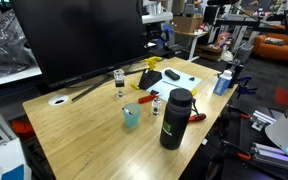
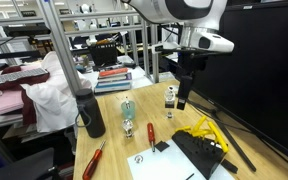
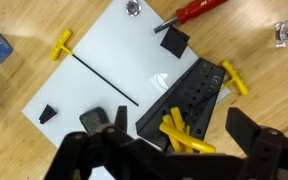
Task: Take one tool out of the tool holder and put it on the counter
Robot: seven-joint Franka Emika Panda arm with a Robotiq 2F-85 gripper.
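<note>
1. As I look down through the wrist camera, the gripper (image 3: 174,140) hangs with its fingers spread wide and nothing held between them.
2. In an exterior view the gripper (image 2: 181,98) hovers above the counter (image 2: 114,150), touching nothing.
3. Straight below the gripper lies the tool holder (image 3: 189,95), a dark block with rows of holes, resting flat on a white sheet (image 3: 114,50).
4. Several yellow-handled tools (image 3: 179,130) sit at the holder's edge nearest the gripper, and another yellow handle (image 3: 234,78) shows at one of its corners.
5. One long tool (image 3: 62,44), with a yellow cross handle and a thin black shaft, lies out of the holder. It rests on the white sheet, off to one side of the gripper and apart from the holder.
6. Beyond the holder from the gripper, a red screwdriver (image 3: 199,8) lies with its tip over the sheet.
7. The pale wood counter carries all of this. A black bottle (image 1: 175,118) and a teal cup (image 1: 131,117) stand on it well away from the gripper.
</note>
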